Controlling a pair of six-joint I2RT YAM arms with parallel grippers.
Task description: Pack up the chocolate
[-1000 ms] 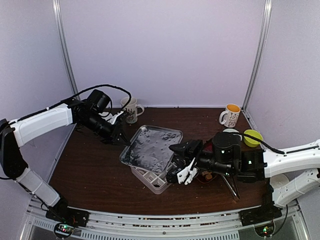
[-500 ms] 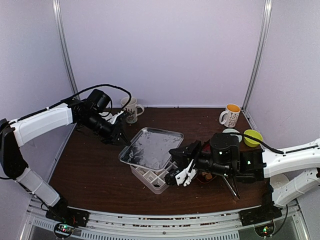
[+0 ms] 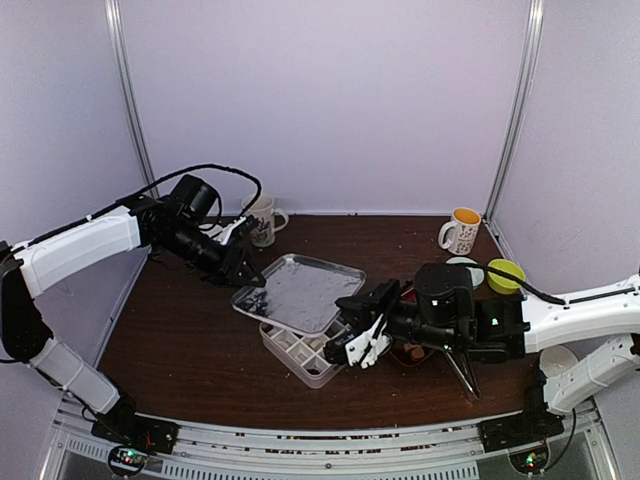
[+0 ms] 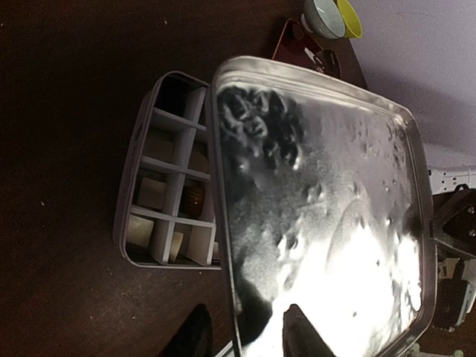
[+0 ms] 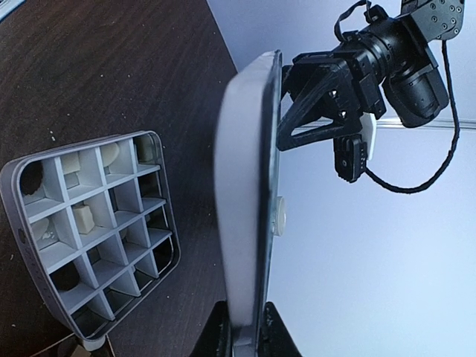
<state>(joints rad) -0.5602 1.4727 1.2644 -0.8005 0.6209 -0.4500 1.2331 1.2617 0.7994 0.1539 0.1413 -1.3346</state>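
A white compartment box [image 3: 300,357] sits mid-table, and chocolate pieces, tan [image 4: 152,193] and brown [image 4: 195,199], lie in some of its cells [image 5: 82,216]. A shiny metal tray [image 3: 302,289] hangs tilted over the box, hiding its far half. My right gripper [image 3: 347,336] is shut on the tray's near right edge [image 5: 245,320], with its fingers pressed on both faces. My left gripper [image 3: 250,276] is at the tray's far left edge. Its jaws stand open, straddling the thin rim [image 4: 245,321] with gaps on both sides.
Two mugs stand at the back, one at left [image 3: 262,220] and one at right [image 3: 462,231]. A green bowl [image 3: 505,275] and a white bowl [image 3: 462,265] sit at the right. Metal tongs [image 3: 463,373] and a small dark dish [image 3: 410,353] lie beside the right arm.
The tray has become flatter over the box. My right gripper closed on its edge, and my left gripper's jaws have opened off the rim.
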